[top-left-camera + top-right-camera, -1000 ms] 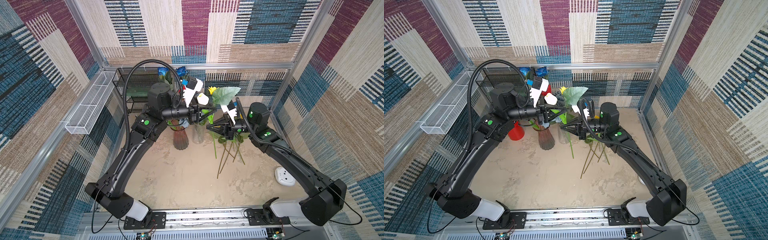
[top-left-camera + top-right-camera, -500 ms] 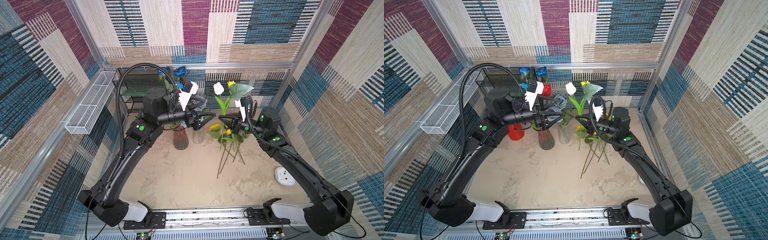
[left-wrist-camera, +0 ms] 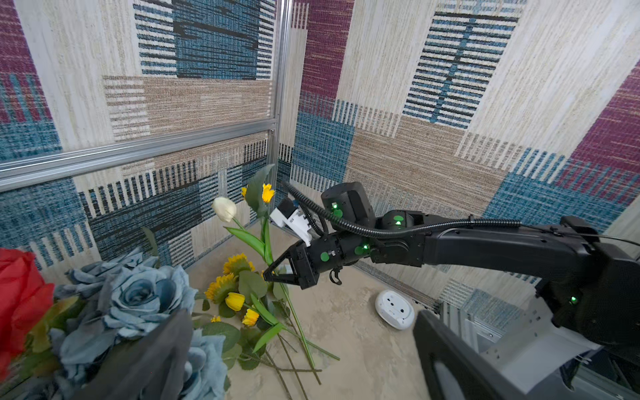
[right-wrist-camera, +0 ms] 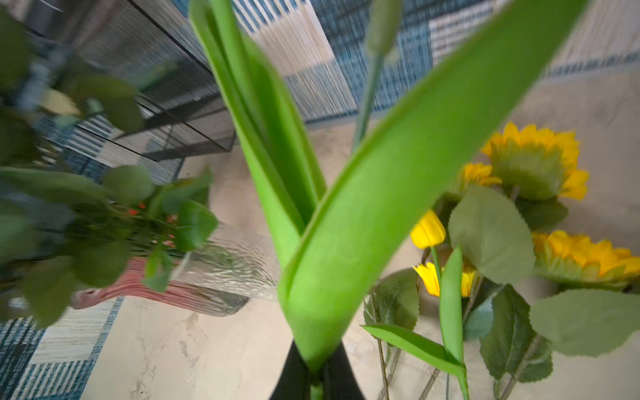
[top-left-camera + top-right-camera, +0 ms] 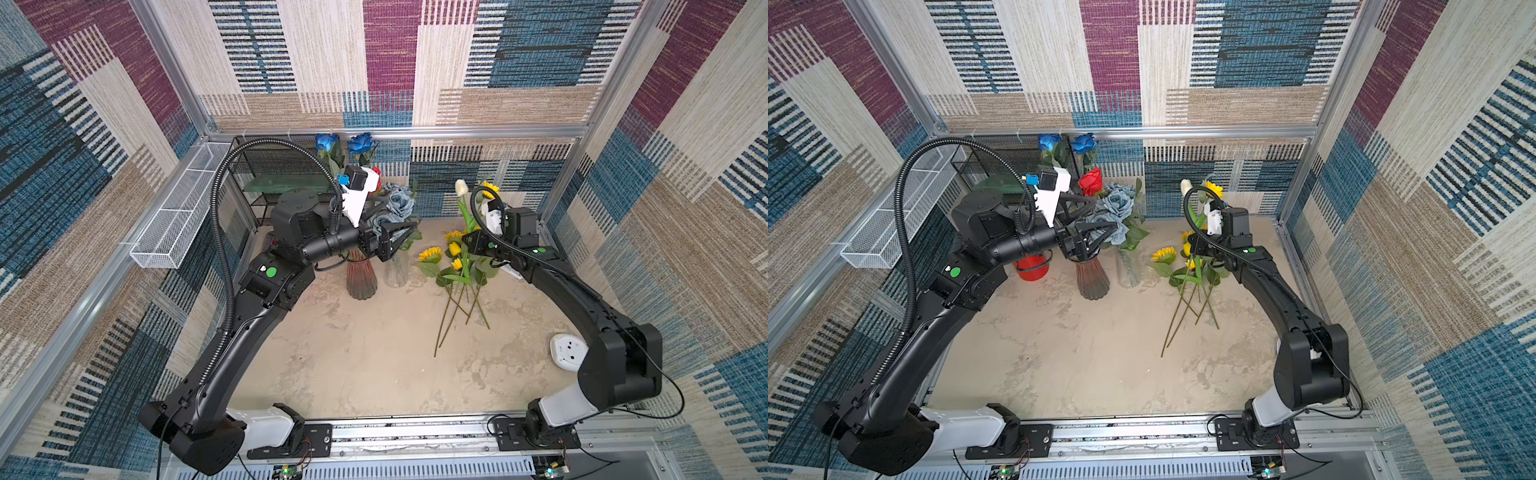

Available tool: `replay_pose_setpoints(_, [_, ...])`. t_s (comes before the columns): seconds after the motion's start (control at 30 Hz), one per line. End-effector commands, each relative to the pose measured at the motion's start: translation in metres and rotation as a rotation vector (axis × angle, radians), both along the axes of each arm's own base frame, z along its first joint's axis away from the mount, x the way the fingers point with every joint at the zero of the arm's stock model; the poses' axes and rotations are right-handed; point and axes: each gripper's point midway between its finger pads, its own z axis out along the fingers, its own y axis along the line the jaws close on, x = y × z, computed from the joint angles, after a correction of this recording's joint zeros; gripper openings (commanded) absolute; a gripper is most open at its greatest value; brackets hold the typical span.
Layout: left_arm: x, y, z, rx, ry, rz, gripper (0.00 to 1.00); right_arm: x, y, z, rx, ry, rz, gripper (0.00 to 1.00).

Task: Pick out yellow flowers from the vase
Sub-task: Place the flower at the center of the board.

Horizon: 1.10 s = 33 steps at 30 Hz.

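- In both top views we see the left gripper (image 5: 1105,212) spread wide beside the grey-blue roses (image 5: 1121,198) in the clear vase (image 5: 1128,268). The yellow flowers (image 5: 1163,254) lie heaped on the table (image 5: 1079,353).
- In the left wrist view, the right gripper (image 3: 272,275) pinches green stems bearing a cream tulip (image 3: 224,209) and a small sunflower (image 3: 267,193), upright over the heap.
- In the right wrist view, its fingers (image 4: 291,377) are pressed onto the base of the tulip leaves (image 4: 346,242).

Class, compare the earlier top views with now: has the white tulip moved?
Yes. The white tulip has shifted away from the clear vase, toward the right arm, over the laid-out yellow flowers.
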Motion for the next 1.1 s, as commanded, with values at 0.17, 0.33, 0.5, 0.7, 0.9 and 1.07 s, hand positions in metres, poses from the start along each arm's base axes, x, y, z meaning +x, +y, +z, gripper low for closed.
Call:
replay_pose_setpoints(0.17, [0.032, 0.032, -0.006, -0.004, -0.012, 0.263, 0.99, -0.004, 0.012, -0.091, -0.165, 0.299, 0.077, 0.00])
replay_pose_setpoints(0.33, [0.047, 0.060, -0.019, -0.007, 0.024, 0.411, 0.99, -0.006, 0.019, -0.122, -0.201, 0.367, 0.104, 0.00])
replay_pose_setpoints(0.5, [0.051, 0.073, -0.020, -0.030, 0.044, 0.437, 0.99, -0.009, 0.026, -0.145, -0.213, 0.414, 0.141, 0.00])
replay_pose_setpoints(0.7, [0.056, 0.073, -0.025, -0.048, 0.076, 0.418, 0.99, -0.007, 0.029, -0.156, -0.223, 0.440, 0.137, 0.19])
replay_pose_setpoints(0.9, [0.059, 0.079, -0.027, -0.051, 0.078, 0.440, 0.99, -0.008, 0.030, -0.148, -0.220, 0.418, 0.135, 0.49])
replay_pose_setpoints(1.07, [0.066, 0.087, -0.031, -0.069, 0.102, 0.463, 0.99, -0.007, 0.031, -0.133, -0.209, 0.383, 0.129, 0.54])
